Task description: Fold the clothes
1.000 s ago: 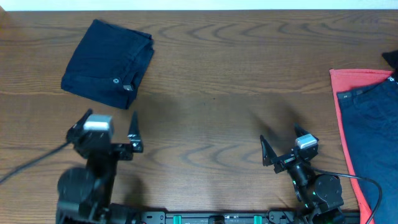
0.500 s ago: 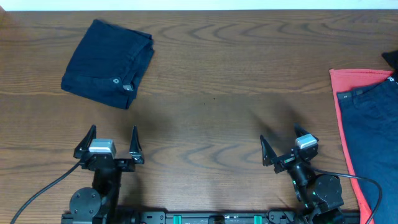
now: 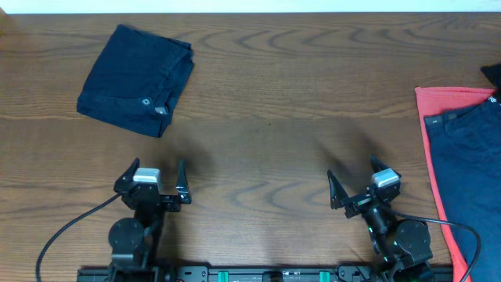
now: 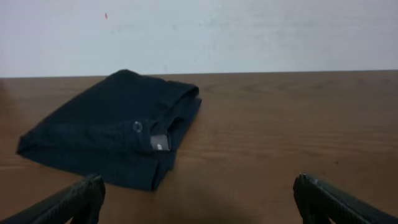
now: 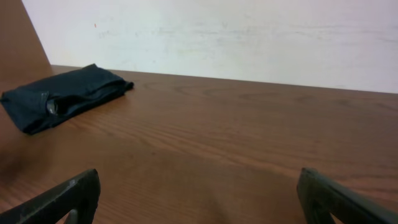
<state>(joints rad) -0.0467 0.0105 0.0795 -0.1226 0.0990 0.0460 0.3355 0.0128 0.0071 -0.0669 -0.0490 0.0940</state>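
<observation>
The navy shorts (image 3: 135, 77) lie as a folded packet at the far left of the table (image 3: 266, 117), so that fold looks finished. The left gripper (image 3: 154, 181) and right gripper (image 3: 356, 183) both hover near the front edge, fingers apart and holding nothing. The next move is probably to draw the blue garment (image 3: 462, 180) off the red cloth (image 3: 427, 102) at the right edge into the bare middle. The packet's long axis runs far to near, leaning left, and the button (image 3: 146, 101) end, seemingly the waist, faces the left arm.
</observation>
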